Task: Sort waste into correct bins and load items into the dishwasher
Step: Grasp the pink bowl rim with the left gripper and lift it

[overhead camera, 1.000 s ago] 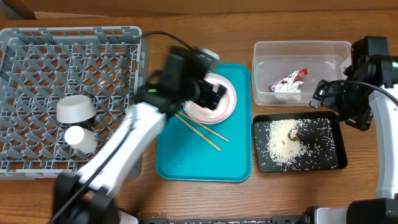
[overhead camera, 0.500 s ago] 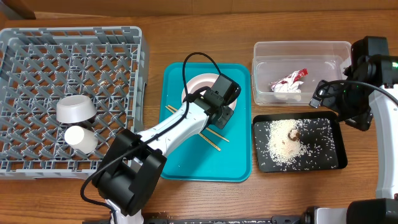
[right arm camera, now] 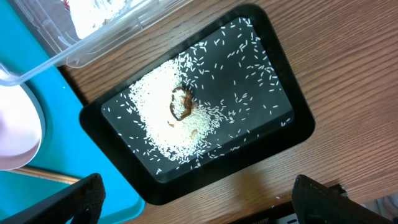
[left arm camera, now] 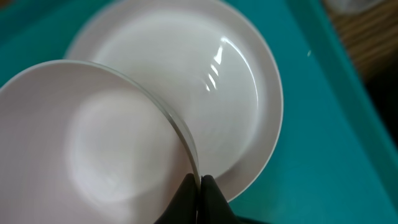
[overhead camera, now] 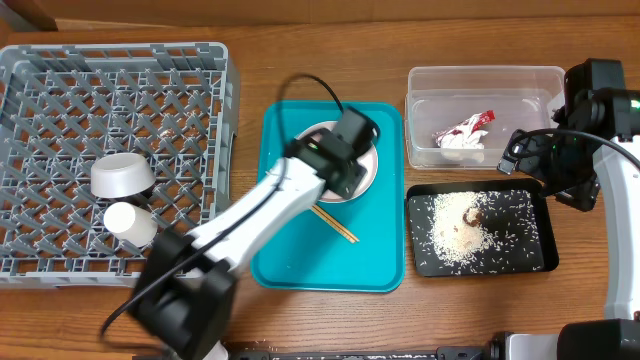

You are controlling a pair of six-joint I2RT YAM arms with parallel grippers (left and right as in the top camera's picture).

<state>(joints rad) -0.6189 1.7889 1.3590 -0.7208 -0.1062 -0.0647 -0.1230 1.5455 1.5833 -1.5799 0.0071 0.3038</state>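
Sitting in the near middle of the rack, the bowl and cup look loaded, the cup just nearer than the bowl. To the right, the left gripper reaches over the far part of the teal tray, its fingers pressed together on the rim of the dish. A thin rim gives the narrow fingers something to pinch, which likely explains the edge grip. The dish overlaps the left of the plate; whether it is clear of it cannot be told. It probably goes left to the rack next, and a rim pinch could let it swing. The chopsticks lie just nearer on the teal tray. Farther right, the tub holds the wrapper, and the black tray nearer holds the rice and the lump, so the waste seems sorted. The right gripper hangs above that tray's edge, fingers spread wide and holding nothing
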